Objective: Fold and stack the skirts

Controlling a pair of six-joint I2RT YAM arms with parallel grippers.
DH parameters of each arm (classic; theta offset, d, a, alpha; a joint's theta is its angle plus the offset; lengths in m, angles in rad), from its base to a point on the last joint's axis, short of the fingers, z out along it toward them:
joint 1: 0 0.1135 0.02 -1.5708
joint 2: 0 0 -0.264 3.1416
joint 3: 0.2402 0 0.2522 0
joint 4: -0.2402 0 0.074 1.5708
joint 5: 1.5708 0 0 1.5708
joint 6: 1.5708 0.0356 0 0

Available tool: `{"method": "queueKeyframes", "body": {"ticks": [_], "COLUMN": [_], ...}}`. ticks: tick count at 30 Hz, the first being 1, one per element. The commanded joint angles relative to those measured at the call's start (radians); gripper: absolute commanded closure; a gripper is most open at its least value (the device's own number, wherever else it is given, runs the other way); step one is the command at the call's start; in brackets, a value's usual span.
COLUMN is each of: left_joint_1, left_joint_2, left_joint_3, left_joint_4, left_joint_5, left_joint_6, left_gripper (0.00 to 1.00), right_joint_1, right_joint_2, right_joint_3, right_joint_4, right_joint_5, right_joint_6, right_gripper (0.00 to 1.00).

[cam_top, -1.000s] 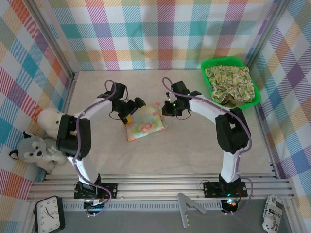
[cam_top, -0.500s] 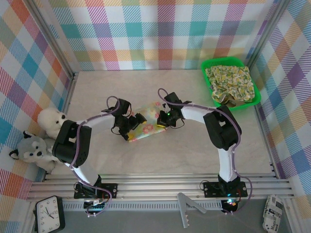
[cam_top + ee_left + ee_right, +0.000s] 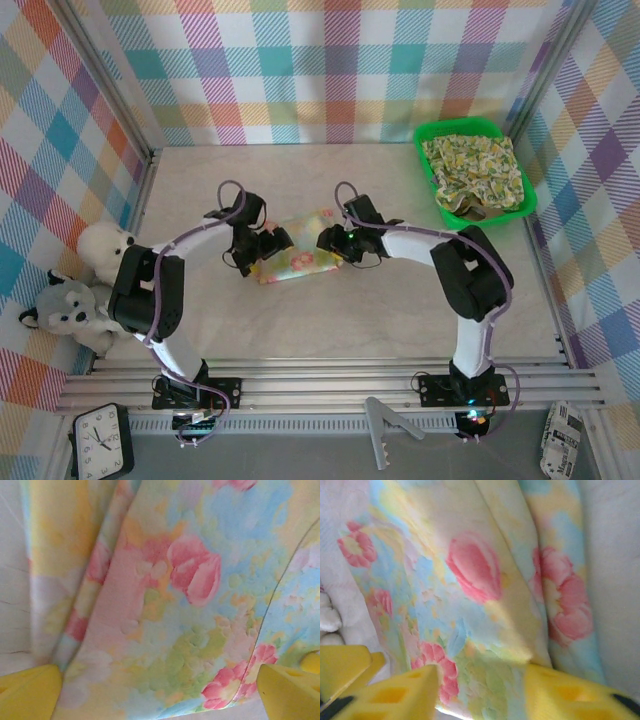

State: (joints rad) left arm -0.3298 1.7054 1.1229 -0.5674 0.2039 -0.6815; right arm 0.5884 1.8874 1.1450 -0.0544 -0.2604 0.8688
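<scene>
The skirt [image 3: 297, 258] lies in the middle of the table [image 3: 400, 310]. The left gripper [image 3: 268, 250] sits low at its 9 o'clock edge and the right gripper [image 3: 328, 243] at its 3 o'clock edge, so those two sides are blocked. The arms [image 3: 420, 238] curve back from there toward 6 o'clock, one on each side. From the skirt toward 12 o'clock the table is bare all the way to the back wall [image 3: 300, 80]. Toward 6 o'clock it is bare too, between the arms, down to the rails [image 3: 330, 378]. At 2 o'clock the tray [image 3: 455, 124] fills the far corner, well apart. At 8 o'clock two toys [image 3: 100, 250] sit by the left wall [image 3: 60, 130]. The table between the right arm and the tray is bare.
</scene>
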Motion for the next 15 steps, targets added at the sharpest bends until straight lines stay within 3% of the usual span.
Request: {"method": "queueKeyframes", "body": {"ticks": [1, 2, 3, 4, 10, 13, 15], "left_joint_1": [-0.042, -0.059, -0.078, -0.097, -0.21, -0.229, -0.233], "left_joint_2": [-0.02, -0.021, -0.016, -0.011, 0.108, 0.181, 0.229], "left_joint_3": [0.109, 0.13, 0.156, 0.188, 0.39, 0.464, 0.5], "left_joint_4": [-0.198, -0.222, -0.249, -0.279, -0.456, -0.486, -0.484], "left_joint_5": [-0.145, -0.168, -0.194, -0.222, -0.393, -0.39, -0.365], "left_joint_6": [0.113, 0.119, 0.125, 0.128, 0.153, 0.163, 0.165], "left_gripper": [0.0, 0.0, 0.0, 0.0, 0.02, 0.22, 0.42], "right_joint_1": [-0.006, -0.007, -0.007, -0.007, -0.034, -0.063, -0.077], "right_joint_2": [-0.093, -0.113, -0.134, -0.157, -0.273, -0.304, -0.317], "right_joint_3": [-0.011, -0.013, -0.017, -0.024, -0.085, -0.104, -0.113], "right_joint_4": [-0.024, -0.039, -0.053, -0.065, -0.115, -0.158, -0.182], "right_joint_5": [0.145, 0.176, 0.214, 0.255, 0.437, 0.463, 0.472], "right_joint_6": [-0.027, -0.036, -0.046, -0.052, -0.074, -0.082, -0.09], "right_gripper": [0.33, 0.26, 0.06, 0.01, 0.01, 0.01, 0.01]}}
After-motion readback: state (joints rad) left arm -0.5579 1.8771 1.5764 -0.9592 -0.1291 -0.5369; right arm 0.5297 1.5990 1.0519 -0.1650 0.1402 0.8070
